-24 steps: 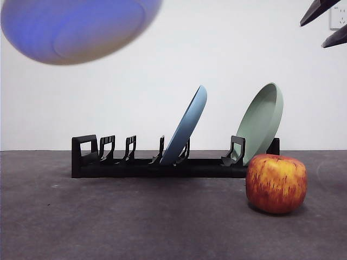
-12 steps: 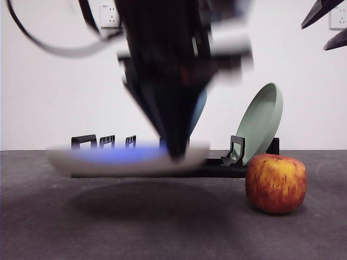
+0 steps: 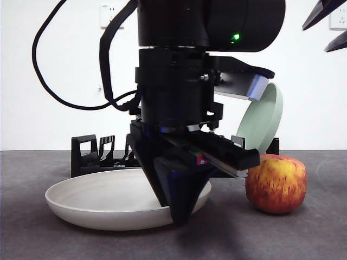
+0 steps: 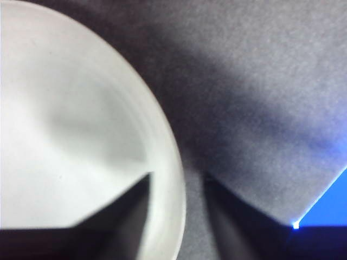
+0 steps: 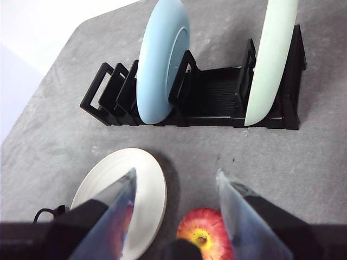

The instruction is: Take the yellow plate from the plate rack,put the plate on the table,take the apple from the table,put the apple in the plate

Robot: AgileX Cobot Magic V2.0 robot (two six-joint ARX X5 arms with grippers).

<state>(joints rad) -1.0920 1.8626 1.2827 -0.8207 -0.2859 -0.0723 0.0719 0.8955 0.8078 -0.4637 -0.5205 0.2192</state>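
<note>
the yellow plate [image 3: 108, 199], cream in colour, lies flat on the table [image 3: 54, 238] in front of the plate rack [image 3: 87, 154], rim up. the left gripper [image 3: 179, 214] is down at the plate's right edge, large and dark in the front view. in the left wrist view one jaw sits inside the plate [image 4: 70, 141] and the other outside on the table [image 4: 260, 81], so the rim runs between them; the jaws straddle the rim with a visible gap on the outer side, and whether they still pinch it cannot be told. the apple [image 3: 276, 183] rests on the table just right of the plate and apart from it, in front of the rack's right end. the right wrist view shows the blue plate [image 5: 161, 59] and the pale green plate [image 5: 271, 59] standing tilted in the rack [image 5: 217, 103], with the cream plate [image 5: 127, 189] and apple [image 5: 203, 233] nearer the camera. the right gripper [image 5: 176, 216] is held high over the table, jaws spread apart and holding nothing; in the front view it shows only as black tips [image 3: 325, 27] at the top right corner.
</note>
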